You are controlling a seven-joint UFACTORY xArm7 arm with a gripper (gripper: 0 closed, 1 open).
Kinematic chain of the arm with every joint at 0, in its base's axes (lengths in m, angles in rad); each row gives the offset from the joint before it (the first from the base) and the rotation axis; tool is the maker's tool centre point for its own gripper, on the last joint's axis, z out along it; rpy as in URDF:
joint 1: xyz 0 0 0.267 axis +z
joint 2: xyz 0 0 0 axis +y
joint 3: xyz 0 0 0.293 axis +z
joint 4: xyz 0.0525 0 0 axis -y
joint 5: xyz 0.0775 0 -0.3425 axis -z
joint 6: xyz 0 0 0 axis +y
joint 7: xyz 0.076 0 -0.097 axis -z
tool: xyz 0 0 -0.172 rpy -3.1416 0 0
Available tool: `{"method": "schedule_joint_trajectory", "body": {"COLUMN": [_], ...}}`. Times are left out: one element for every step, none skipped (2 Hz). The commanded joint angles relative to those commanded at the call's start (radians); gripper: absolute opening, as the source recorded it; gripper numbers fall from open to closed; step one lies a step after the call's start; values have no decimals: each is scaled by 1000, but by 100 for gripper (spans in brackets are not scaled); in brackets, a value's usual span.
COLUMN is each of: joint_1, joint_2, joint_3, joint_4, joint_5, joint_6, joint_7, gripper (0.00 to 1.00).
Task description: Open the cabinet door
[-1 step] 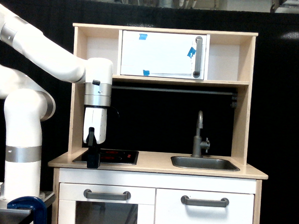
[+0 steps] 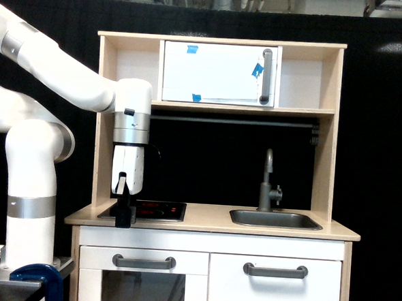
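The cabinet door (image 2: 274,291) is the plain white panel at the bottom right of the toy kitchen, shut, with a horizontal dark-grey bar handle (image 2: 275,270). My gripper (image 2: 122,217) hangs from the white arm at the exterior view's left, pointing down over the left end of the countertop (image 2: 210,225) by the stove. Its dark fingers show edge-on as one narrow shape, so their spacing is unreadable. Nothing is visibly held. The gripper is well left of and above the door's handle.
A glass-windowed oven door (image 2: 141,287) with its own bar handle sits under the stove top (image 2: 149,209). Sink (image 2: 275,219) and faucet (image 2: 268,182) lie right of centre. An upper white door (image 2: 219,73) with vertical handle and blue tape is shut. Side posts frame the counter.
The gripper has dipped or turned very slightly over the counter's left end; a pale patch now shows at its top. Everything else stays put.
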Motion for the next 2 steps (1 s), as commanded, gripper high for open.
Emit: {"method": "schedule_joint_trajectory", "body": {"joint_1": [-79, -76], "joint_2": [187, 415], "joint_3": [-108, -171], "joint_4": [101, 246], "joint_5": [-56, -78], "joint_6": [-99, -216], "joint_7": [-99, -200], "gripper": [100, 100]}}
